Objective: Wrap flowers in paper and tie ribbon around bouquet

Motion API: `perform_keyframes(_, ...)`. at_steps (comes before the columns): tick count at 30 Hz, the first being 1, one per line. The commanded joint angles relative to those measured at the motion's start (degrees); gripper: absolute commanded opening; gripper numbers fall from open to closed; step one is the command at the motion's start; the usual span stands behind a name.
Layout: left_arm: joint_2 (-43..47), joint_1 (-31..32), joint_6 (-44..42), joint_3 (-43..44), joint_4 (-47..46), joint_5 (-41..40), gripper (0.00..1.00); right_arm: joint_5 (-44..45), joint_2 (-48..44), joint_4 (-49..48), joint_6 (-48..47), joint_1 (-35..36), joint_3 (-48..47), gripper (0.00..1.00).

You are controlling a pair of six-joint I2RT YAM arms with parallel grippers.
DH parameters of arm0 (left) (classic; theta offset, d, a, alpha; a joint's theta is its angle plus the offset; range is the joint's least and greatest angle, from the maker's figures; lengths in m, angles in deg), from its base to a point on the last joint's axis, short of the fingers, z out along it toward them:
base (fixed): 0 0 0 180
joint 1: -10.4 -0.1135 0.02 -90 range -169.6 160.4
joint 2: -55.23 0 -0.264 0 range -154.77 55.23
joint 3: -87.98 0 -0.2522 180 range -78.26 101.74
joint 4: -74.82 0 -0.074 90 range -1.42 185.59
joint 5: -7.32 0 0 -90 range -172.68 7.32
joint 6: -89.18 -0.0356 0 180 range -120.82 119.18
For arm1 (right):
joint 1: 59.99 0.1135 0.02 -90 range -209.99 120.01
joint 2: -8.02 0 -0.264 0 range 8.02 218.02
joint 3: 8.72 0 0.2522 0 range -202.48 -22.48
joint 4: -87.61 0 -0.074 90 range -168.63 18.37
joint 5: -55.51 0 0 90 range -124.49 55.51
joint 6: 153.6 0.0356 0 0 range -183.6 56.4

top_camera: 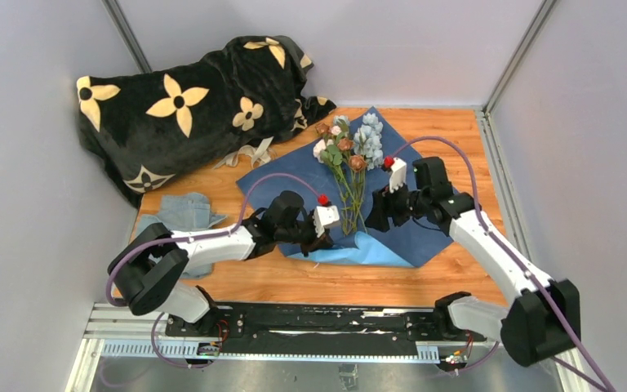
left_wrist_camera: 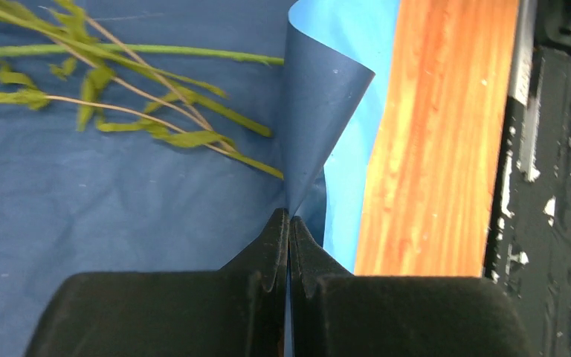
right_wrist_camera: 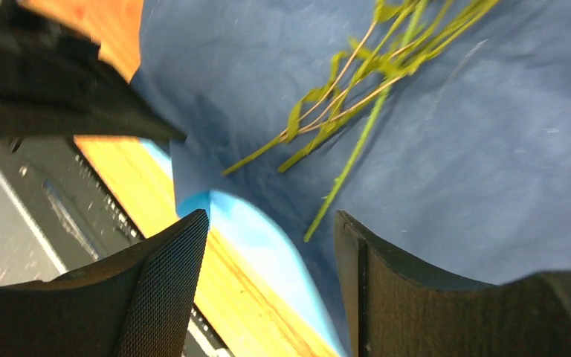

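Note:
The paper point(top_camera: 424, 233) lies dark side up on the wooden table, its near corner turned over so the light-blue side shows. The flowers point(top_camera: 349, 147) rest on it, blooms toward the back and stems point(left_wrist_camera: 119, 104) toward me. My left gripper point(left_wrist_camera: 289, 221) is shut on a raised fold of the paper point(left_wrist_camera: 320, 97) at its near edge, just left of the stem ends. My right gripper point(right_wrist_camera: 271, 223) hovers open over the near edge of the paper point(right_wrist_camera: 453, 171), close to the stem tips point(right_wrist_camera: 349, 97), holding nothing. The ribbon point(top_camera: 249, 153) lies beige and looped beside the blanket.
A black blanket point(top_camera: 188, 98) with cream flower prints is heaped at the back left. A grey-blue cloth point(top_camera: 184, 214) lies at the left by the left arm. The black base rail point(top_camera: 310, 327) runs along the near edge; walls close in the sides.

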Motion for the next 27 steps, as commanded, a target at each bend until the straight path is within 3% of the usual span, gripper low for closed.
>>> perform_keyframes(1,-2.1,-4.1,2.2,3.1,-2.1,5.0,0.0,-10.7,5.1,4.4,-4.1,-0.2,2.2,0.66)
perform_keyframes(5,-2.1,-4.3,0.2,2.3,-2.1,4.8,0.0,-8.9,8.9,6.6,-8.2,0.0,2.6,0.66)
perform_keyframes(8,-2.2,-4.3,1.9,1.2,-4.2,4.5,0.0,-12.2,11.1,4.9,-10.7,0.9,2.8,0.67)
perform_keyframes(11,-2.1,-4.6,1.6,0.1,-5.7,4.4,0.0,-5.3,12.5,3.7,-12.5,1.5,3.7,0.67)
perform_keyframes(14,-2.4,-4.9,0.6,0.2,-5.8,4.7,0.0,-4.8,14.6,1.2,-14.0,1.5,4.5,0.65)
perform_keyframes(16,-2.7,-5.0,0.4,0.7,-5.8,5.1,0.0,-6.9,16.8,2.2,-14.6,1.7,3.1,0.53)
perform_keyframes(17,-2.9,-5.2,0.4,1.1,-5.8,5.2,0.0,-8.4,17.6,2.3,-14.7,1.7,2.6,0.39)
perform_keyframes(18,-3.0,-5.3,0.4,1.4,-5.8,5.3,0.0,-9.0,18.4,2.5,-14.6,1.7,2.2,0.18)
perform_keyframes(21,-3.0,-5.8,0.6,1.9,-5.9,5.1,0.01,-10.7,19.2,2.8,-14.3,1.5,1.7,0.0)
perform_keyframes(22,-2.6,-6.1,0.8,1.8,-5.6,5.1,0.15,-11.1,19.3,3.1,-13.9,1.3,1.4,0.0)
perform_keyframes(24,-1.5,-6.8,0.8,1.9,-4.1,6.3,0.6,-11.2,19.4,3.2,-12.8,0.5,0.9,0.0)
perform_keyframes(25,-0.9,-7.2,0.4,2.1,-2.6,7.1,0.76,-10.9,19.3,3.1,-12.3,-0.1,0.8,0.0)
perform_keyframes(27,0.5,-7.4,-0.8,2.5,1.3,8.6,0.88,-9.7,19.0,3.0,-11.7,-0.5,0.6,0.0)
